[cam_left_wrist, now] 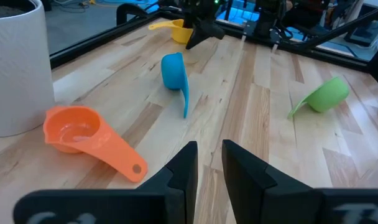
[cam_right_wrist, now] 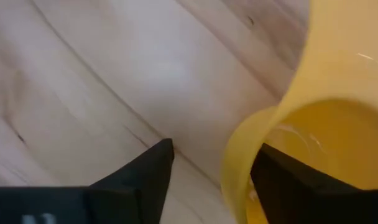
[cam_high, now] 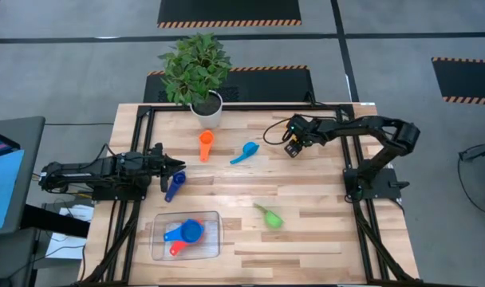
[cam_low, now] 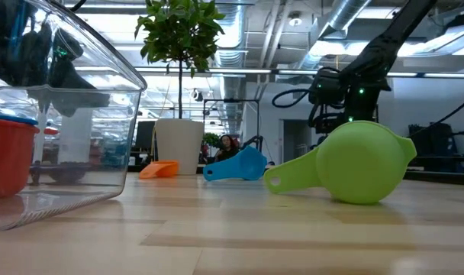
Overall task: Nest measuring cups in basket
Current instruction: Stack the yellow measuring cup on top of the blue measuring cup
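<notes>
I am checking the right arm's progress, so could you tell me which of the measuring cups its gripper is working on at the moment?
The yellow cup: the right gripper has one finger inside its bowl. The orange, light blue and green cups lie untouched.

The left dark six-joint arm lies low and stretched out along the surface's nine o'clock edge, its two-finger left claw (cam_high: 177, 166) pointing toward three o'clock with the two dark fingers (cam_left_wrist: 179, 174) close together, a narrow gap between them, gripping nothing. The right dark six-joint arm rises from its base near the three o'clock edge, folds at the elbow and reaches toward nine o'clock, its wrist bent down so that the right claw (cam_high: 291, 148) sits low at about one o'clock, jaws spread wide.
</notes>
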Controlling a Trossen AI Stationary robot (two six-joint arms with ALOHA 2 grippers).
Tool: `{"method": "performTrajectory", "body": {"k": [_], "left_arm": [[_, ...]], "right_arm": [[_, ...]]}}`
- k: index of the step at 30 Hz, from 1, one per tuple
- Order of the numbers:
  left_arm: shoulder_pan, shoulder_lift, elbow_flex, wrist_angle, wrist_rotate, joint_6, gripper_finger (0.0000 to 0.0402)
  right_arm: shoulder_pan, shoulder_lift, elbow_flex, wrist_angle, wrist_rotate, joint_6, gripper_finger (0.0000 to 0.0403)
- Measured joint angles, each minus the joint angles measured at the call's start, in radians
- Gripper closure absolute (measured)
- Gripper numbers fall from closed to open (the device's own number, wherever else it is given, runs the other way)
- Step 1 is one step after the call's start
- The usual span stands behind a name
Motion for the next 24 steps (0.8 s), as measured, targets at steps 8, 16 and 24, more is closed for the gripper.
{"method": "performTrajectory", "body": {"k": [8, 16, 24], "left_arm": [[0.000, 0.000, 0.000, 0.000, 0.000, 0.006, 0.0340], [0.000, 0.000, 0.000, 0.002, 0.000, 0.006, 0.0340], [0.000, 0.000, 0.000, 0.002, 0.000, 0.006, 0.0340]], "right_arm": [[0.000, -0.010, 0.043, -0.077, -0.004, 0.001, 0.0349], [0.117, -0.011, 0.170, -0.196, -0.004, -0.015, 0.0387], [0.393, -0.011, 0.393, -0.271, -0.004, -0.004, 0.0384]]}}
